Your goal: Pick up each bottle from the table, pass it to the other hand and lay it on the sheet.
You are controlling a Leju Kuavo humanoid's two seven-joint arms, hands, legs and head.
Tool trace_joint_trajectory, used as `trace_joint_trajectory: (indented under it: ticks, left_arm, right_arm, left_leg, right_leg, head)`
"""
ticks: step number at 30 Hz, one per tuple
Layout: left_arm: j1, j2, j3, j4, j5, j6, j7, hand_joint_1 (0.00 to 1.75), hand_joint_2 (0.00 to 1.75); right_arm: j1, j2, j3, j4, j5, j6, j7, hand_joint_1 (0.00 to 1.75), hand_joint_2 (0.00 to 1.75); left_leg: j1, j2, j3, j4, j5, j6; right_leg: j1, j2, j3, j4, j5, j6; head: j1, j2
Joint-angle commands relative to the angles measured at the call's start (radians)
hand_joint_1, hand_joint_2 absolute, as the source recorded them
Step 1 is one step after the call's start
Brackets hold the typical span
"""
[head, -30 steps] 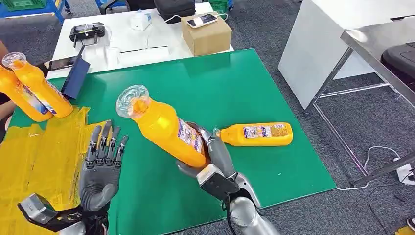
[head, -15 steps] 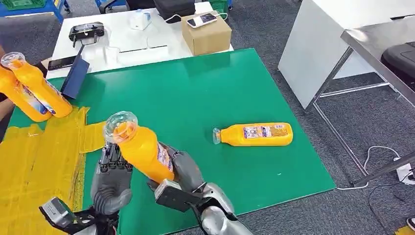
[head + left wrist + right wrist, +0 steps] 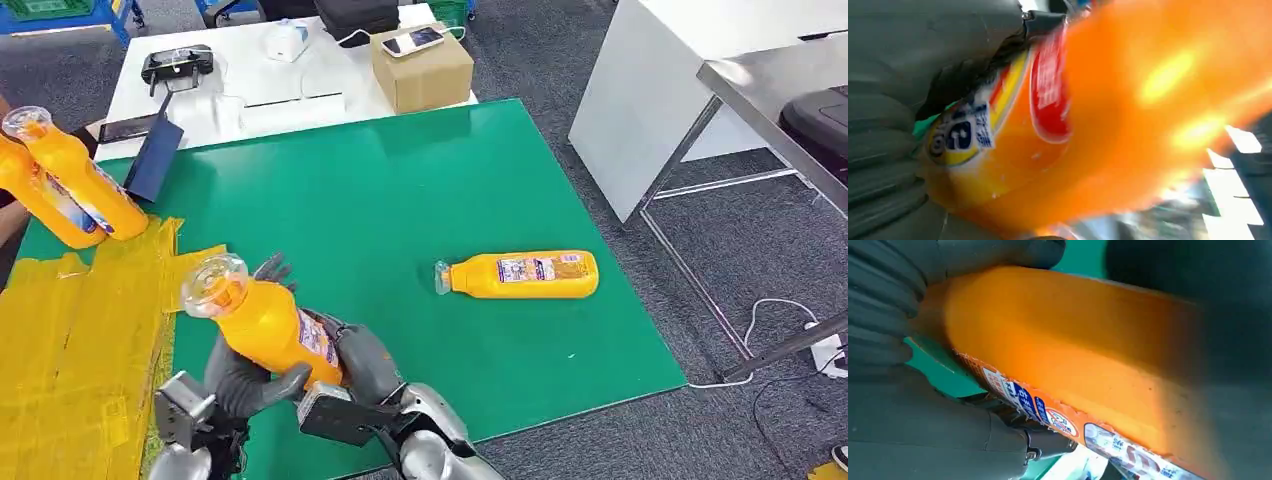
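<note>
- The held bottle (image 3: 262, 322), orange with a clear cap, is tilted above the near edge of the counter (image 3: 430, 190), cap toward the yellow sheet (image 3: 70, 330).
- The right robot hand (image 3: 360, 365) grips the lower body of the held bottle; in the right wrist view its fingers (image 3: 883, 285) wrap round the base end.
- The left robot hand (image 3: 245, 375) is closed on the same bottle from below and the left side, thumb across the front and fingertips showing behind the shoulder. In the left wrist view the bottle label (image 3: 998, 115) lies against the palm.
- Both robot hands hold the one bottle at once; it touches neither the counter nor the sheet.
- A second bottle (image 3: 520, 274) lies on its side on the green counter surface toward the right edge, cap pointing left, well apart from both robot hands.
- Two further bottles (image 3: 60, 190) are at the far left edge, tilted, at the far end of the yellow sheet.
- The yellow sheet covers the near-left corner of the counter, just beside the left robot hand.
- Beyond the far edge is a white table (image 3: 260, 90) carrying a cardboard box (image 3: 422, 68) with a phone (image 3: 412, 40) on top.
</note>
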Motion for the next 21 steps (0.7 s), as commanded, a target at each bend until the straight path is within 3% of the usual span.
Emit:
trace_joint_trajectory:
  ticks: [1, 3, 8, 9, 10, 21]
  left_arm:
    - [-0.055, 0.048, -0.060, 0.104, -0.067, 0.043, 0.014, 0.00, 1.75]
    - [-0.072, 0.067, -0.084, 0.116, -0.191, 0.124, 0.029, 0.00, 1.75]
    - [-0.099, 0.095, -0.103, 0.167, -0.270, 0.156, 0.058, 0.00, 1.75]
    - [-0.103, 0.095, -0.105, 0.179, -0.279, 0.162, 0.054, 0.68, 1.75]
    - [-0.101, 0.094, -0.104, 0.179, -0.281, 0.165, 0.052, 1.75, 1.75]
    - [-0.077, 0.072, -0.061, 0.145, -0.159, 0.096, 0.002, 1.75, 1.75]
  right_arm:
    - [-0.050, -0.007, 0.063, 0.078, 0.001, 0.007, 0.006, 1.75, 1.75]
    - [-0.057, -0.005, 0.069, 0.089, 0.004, 0.008, 0.009, 1.75, 1.75]
    - [-0.059, 0.003, 0.075, 0.110, 0.009, 0.010, 0.011, 1.75, 1.75]
    - [-0.063, 0.006, 0.078, 0.121, 0.010, 0.010, 0.011, 1.75, 1.75]
    - [-0.064, 0.007, 0.079, 0.124, 0.010, 0.010, 0.011, 1.75, 1.75]
    - [-0.074, 0.011, 0.078, 0.146, 0.003, 0.009, 0.008, 1.75, 1.75]
  left_leg:
    - [0.003, -0.008, 0.010, 0.000, -0.004, -0.002]
    - [0.002, -0.007, 0.007, 0.000, -0.002, -0.001]
    - [0.002, -0.009, 0.008, 0.000, -0.002, -0.002]
    - [0.001, -0.005, 0.004, -0.001, 0.000, -0.001]
    - [0.002, -0.006, 0.007, -0.001, -0.001, -0.001]
    - [0.001, -0.005, 0.006, 0.000, -0.002, -0.001]
  right_leg:
    - [0.001, 0.005, 0.010, -0.001, -0.004, -0.004]
    - [0.000, 0.003, 0.008, -0.001, -0.002, -0.002]
    - [0.000, 0.003, 0.009, -0.001, -0.003, -0.004]
    - [-0.001, 0.002, 0.005, -0.001, -0.001, -0.002]
    - [0.000, 0.003, 0.007, -0.001, -0.002, -0.003]
    - [0.000, 0.004, 0.006, -0.001, -0.002, -0.002]
  head:
    - [0.000, 0.000]
    - [0.000, 0.000]
    - [0.000, 0.000]
    - [0.000, 0.000]
    - [0.000, 0.000]
    - [0.000, 0.000]
